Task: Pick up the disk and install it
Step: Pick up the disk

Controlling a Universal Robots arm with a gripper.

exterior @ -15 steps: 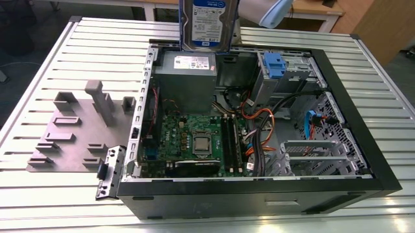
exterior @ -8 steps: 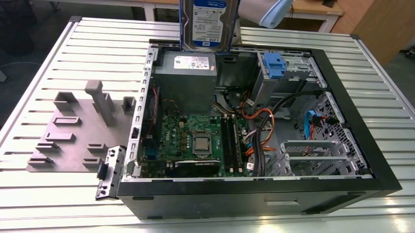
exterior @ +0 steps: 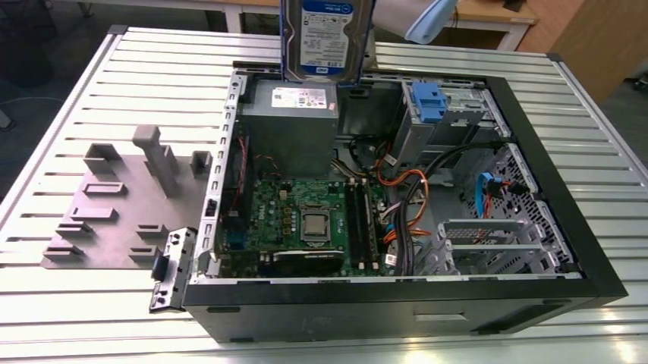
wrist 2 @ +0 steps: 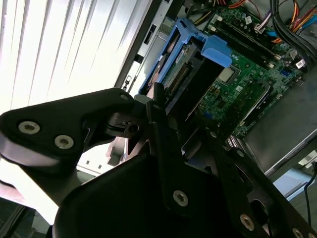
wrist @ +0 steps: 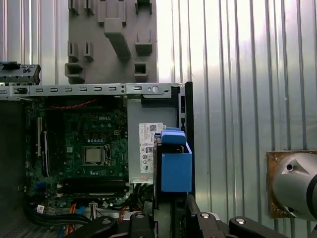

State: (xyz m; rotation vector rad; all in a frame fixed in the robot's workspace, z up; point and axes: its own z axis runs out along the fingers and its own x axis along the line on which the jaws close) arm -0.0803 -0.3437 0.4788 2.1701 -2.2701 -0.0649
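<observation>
Slats of pale metal form the table (exterior: 91, 334) where your open computer case (exterior: 405, 311) lies on its side, its inside facing up. The disk (exterior: 326, 38) is not in the case. In the exterior view it hangs upright in the air over the far edge of the case, with its white-and-blue label facing the camera and its top edge cut off by the frame. Its lower edge sits just above the grey power supply (exterior: 288, 125) (how much height separates them you cannot tell from here).

The gripper (wrist 2: 171, 106) has hold of the disk. In the second wrist view its black fingers are drawn in tight on the near end of the drive (wrist 2: 190, 69), and the blue side rails run away from them towards the case. In the first wrist view the gripper (wrist: 168, 225) looks straight down the disk (wrist: 176, 168). You see the disk end-on as a blue block over the edge of the power supply, beside its white sticker.

Deeper in the case lies the green motherboard (exterior: 303, 216). The silver drive cage (exterior: 460, 114) with a blue latch sits in the far corner, towards the exterior view's right. A grey fixture plate (exterior: 111, 220) with raised blocks rests on the table outside the case, on the exterior view's left.
</observation>
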